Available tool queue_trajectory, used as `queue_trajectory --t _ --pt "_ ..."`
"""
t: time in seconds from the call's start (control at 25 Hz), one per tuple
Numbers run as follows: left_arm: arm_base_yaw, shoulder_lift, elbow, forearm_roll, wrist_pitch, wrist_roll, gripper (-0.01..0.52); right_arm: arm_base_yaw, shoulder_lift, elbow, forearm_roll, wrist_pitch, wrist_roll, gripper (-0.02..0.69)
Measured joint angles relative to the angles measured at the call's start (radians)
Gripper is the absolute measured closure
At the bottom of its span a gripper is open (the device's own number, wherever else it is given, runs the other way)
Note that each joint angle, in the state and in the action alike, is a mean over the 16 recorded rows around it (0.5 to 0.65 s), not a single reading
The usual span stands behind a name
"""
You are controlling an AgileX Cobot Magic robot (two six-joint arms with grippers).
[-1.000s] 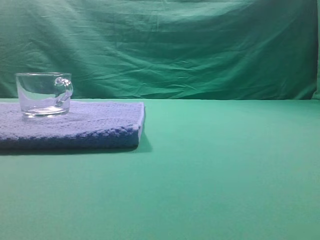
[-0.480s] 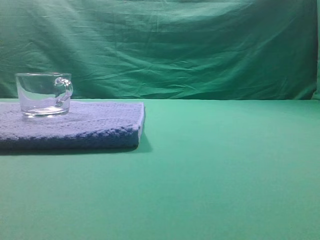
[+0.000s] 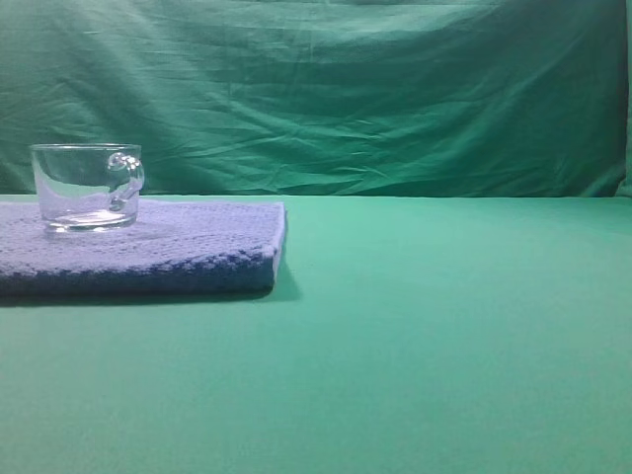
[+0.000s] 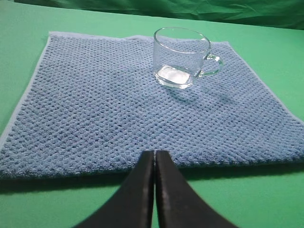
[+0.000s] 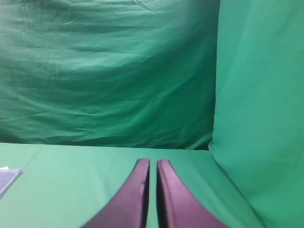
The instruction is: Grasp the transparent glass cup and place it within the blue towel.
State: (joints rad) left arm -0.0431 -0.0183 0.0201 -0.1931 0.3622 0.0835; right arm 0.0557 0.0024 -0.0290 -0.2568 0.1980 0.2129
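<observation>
Looking past my left gripper (image 4: 155, 154), I see the blue towel (image 4: 118, 114) spread flat just ahead of its tips, and the glass cup (image 4: 183, 57) standing upright on the towel's far part, well beyond them. Both left fingers press together, empty. My right gripper (image 5: 153, 164) is closed too, holding nothing.
</observation>
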Motion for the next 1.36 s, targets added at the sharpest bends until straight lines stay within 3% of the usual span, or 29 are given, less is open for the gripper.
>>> queue_trajectory --t 0.56,1.36 --pt "0.0 0.0 0.0 0.0 0.0 0.0 0.514 0.0 -0.01 0.058 0.013 0.175 0.039 0.652" --pt "0.0 0.0 0.0 0.0 0.0 0.0 0.514 0.0 -0.01 0.058 0.017 0.185 0.058 0.616"
